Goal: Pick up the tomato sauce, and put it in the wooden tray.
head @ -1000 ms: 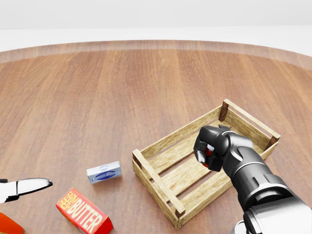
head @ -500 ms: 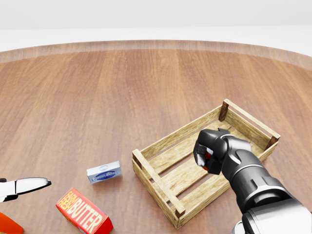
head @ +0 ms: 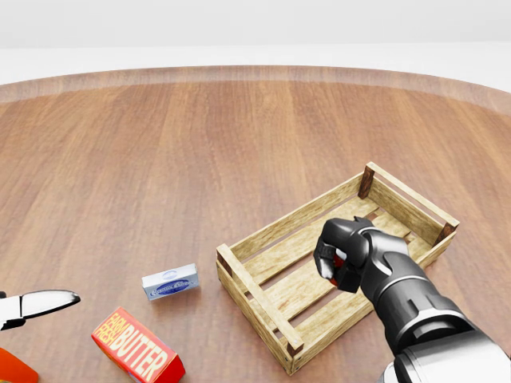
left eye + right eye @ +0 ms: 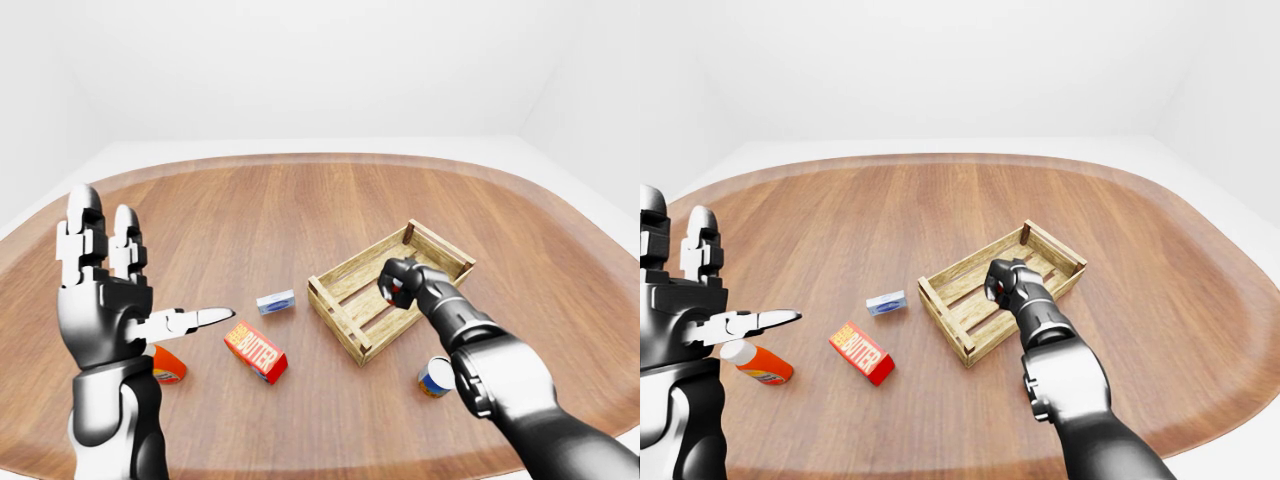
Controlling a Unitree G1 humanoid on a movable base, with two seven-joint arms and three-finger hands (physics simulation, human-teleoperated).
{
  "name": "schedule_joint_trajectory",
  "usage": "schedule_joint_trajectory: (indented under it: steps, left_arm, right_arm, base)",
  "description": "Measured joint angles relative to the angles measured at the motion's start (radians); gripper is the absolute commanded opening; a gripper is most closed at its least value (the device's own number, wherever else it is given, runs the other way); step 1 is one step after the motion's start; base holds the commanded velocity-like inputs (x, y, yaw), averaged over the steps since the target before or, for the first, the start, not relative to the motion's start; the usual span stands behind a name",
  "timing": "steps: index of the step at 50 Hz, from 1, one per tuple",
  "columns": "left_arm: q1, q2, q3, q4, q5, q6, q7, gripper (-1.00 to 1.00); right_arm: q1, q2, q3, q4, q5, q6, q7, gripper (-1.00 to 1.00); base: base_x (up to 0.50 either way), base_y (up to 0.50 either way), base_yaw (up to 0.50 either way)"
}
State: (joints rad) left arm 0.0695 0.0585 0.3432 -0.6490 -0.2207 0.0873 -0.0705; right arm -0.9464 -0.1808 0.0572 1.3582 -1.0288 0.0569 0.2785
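Observation:
The wooden tray (image 3: 263, 239) lies slantwise at the lower right of the head view. My right hand (image 3: 334, 263) hovers over the tray's middle slats, shut into a fist. A small red thing, the tomato sauce (image 3: 341, 258), shows between its fingers; most of it is hidden by them. Whether it touches the slats I cannot tell. My left hand (image 4: 140, 275) is raised at the left of the left-eye view, open with its fingers spread upward and the thumb pointing right, holding nothing.
A red butter box (image 3: 137, 346) and a small blue-and-white box (image 3: 170, 282) lie left of the tray. An orange bottle with a white cap (image 4: 758, 363) lies below my left hand. A can (image 4: 435, 377) stands right of the tray's near corner.
My right fist has sunk a little lower over the tray with the red thing still in it. The left hand's thumb has shifted slightly to the left. The other things have not moved.

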Motion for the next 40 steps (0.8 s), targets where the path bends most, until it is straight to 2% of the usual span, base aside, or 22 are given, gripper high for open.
schedule_joint_trajectory:
  steps: [20, 22, 23, 24, 40]
  left_arm:
    - [0.0, 0.001, 0.007, -0.005, -0.004, 0.0, -0.002, 1.0]
    - [0.0, 0.001, 0.007, -0.005, -0.004, 0.0, -0.002, 1.0]
    - [0.0, 0.001, 0.007, -0.005, -0.004, 0.0, -0.002, 1.0]
    - [0.0, 0.001, 0.007, -0.005, -0.005, 0.0, -0.002, 1.0]
    - [0.0, 0.001, 0.008, -0.005, -0.004, 0.0, -0.002, 1.0]
  right_arm:
    - [0.01, 0.005, -0.001, 0.002, 0.002, -0.002, -0.008, -1.0]
    - [0.01, 0.004, -0.001, 0.002, 0.0, 0.0, -0.009, 0.47]
    - [0.009, 0.004, -0.001, 0.001, -0.002, 0.001, -0.009, 0.69]
    - [0.009, 0.005, -0.001, 0.0, -0.003, 0.002, -0.009, 1.0]
    - [0.008, 0.002, -0.003, -0.004, -0.009, 0.026, 0.001, 1.0]
  base:
    - [0.0, 0.0, 0.0]
    - [0.0, 0.0, 0.0]
    - [0.0, 0.0, 0.0]
    - [0.0, 0.0, 0.0]
    - [0.0, 0.0, 0.0]
